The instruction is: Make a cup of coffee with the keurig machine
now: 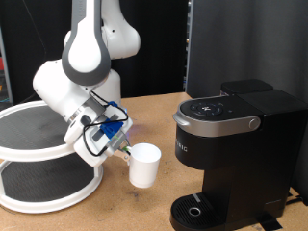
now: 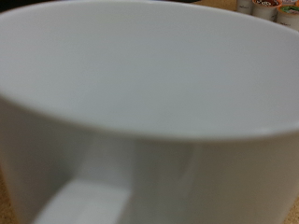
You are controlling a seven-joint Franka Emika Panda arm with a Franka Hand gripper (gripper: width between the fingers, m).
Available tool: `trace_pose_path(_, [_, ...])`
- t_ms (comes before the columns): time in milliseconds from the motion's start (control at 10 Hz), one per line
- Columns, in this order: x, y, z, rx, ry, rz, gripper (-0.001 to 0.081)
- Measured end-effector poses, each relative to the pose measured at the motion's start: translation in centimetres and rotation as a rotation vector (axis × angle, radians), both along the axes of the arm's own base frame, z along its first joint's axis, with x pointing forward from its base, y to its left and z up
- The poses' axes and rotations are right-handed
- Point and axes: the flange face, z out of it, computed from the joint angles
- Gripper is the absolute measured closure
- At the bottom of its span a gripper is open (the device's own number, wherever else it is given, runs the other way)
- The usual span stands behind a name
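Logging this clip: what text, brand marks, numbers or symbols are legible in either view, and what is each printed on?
"RIG": last letters of a brand word on the keurig machine, front face; the rest is too blurred to read.
Round top panel: button marks too small to read.
The cup at the gripper: plain, no text.
Wrist view: none.

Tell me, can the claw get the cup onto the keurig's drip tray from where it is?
Probably yes. The claw has the cup at its tip, lifted off the table, and nothing stands between it and the drip tray under the keurig machine.
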Motion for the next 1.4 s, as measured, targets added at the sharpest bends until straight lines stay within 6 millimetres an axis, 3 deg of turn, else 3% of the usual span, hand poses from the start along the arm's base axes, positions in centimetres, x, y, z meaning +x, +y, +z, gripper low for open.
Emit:
trace_pose_path(300, [0.7,1.1,0.2,0.013,-0.020,-0.008,0.0737])
trace_pose_path(1400, [3.4,5.3,-2.1,0.030,-0.058,-0.026,0.0737])
